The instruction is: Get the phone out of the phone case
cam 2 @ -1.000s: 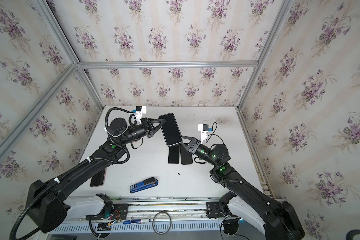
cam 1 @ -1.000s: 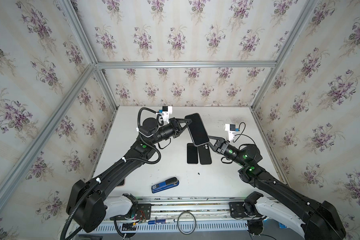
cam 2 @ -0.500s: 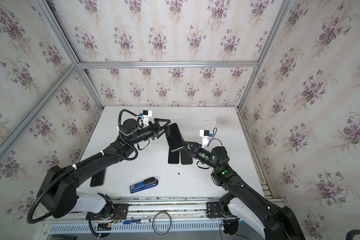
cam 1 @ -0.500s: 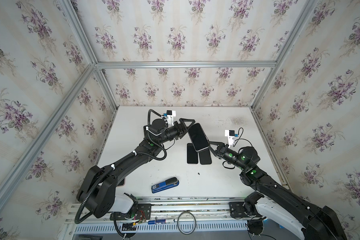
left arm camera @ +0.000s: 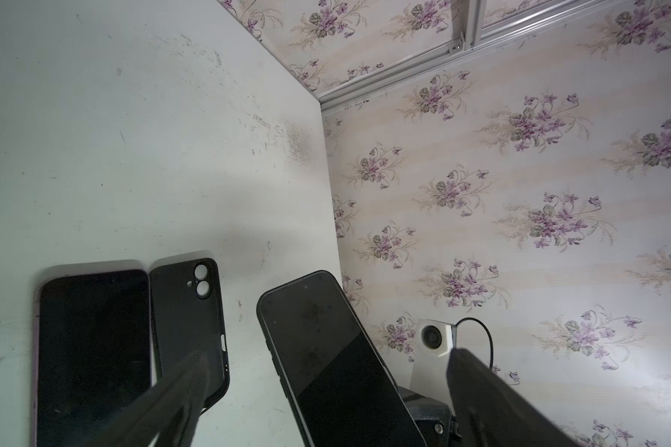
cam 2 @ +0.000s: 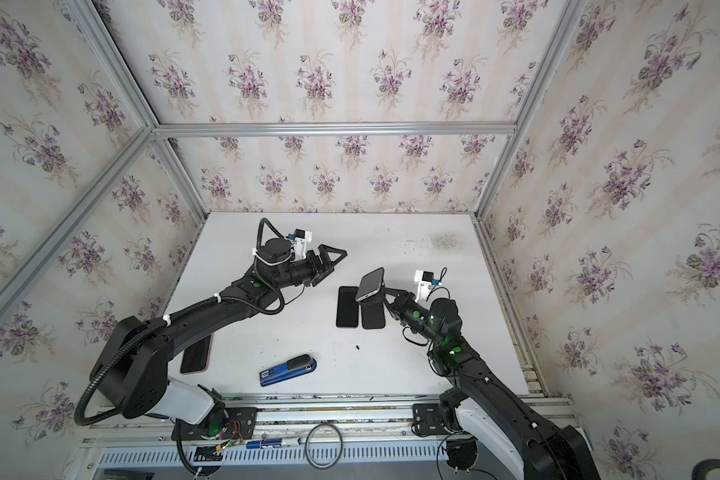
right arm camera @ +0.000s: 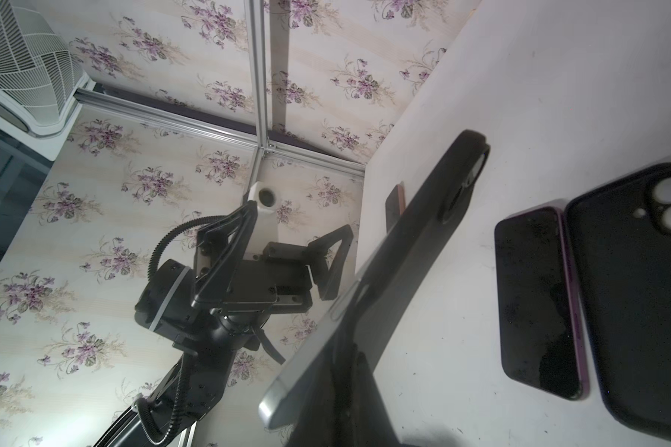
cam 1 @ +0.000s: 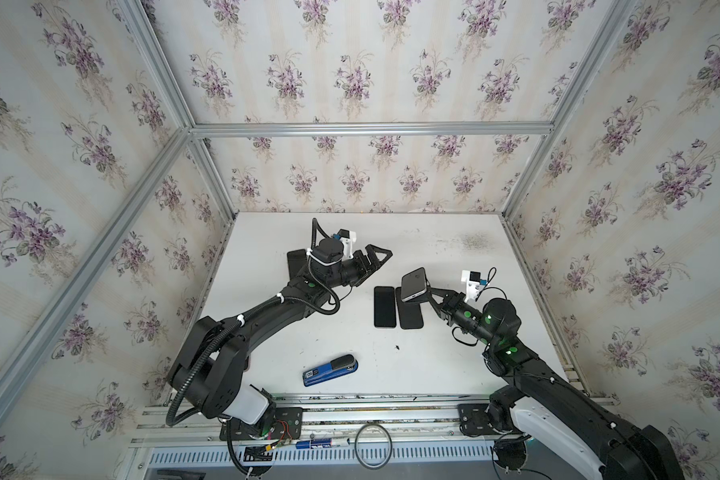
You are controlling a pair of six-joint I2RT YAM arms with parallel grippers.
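Right gripper (cam 1: 429, 293) pinches the cased phone (cam 1: 413, 283) by its right end, raised above the table (cam 1: 454, 374). Long axis tilts up and left. Screen faces left gripper (cam 1: 376, 261): jaws spread wide, empty, near, to the left and slightly farther back.

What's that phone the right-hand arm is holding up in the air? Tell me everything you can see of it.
The phone is a slim slab with a dark, dusty screen. Edge-on from the right wrist, a silvery side shows bare near the grip, while a black case covers its far end. It hangs tilted above the table, clamped at one end by the right gripper; nothing else touches it.
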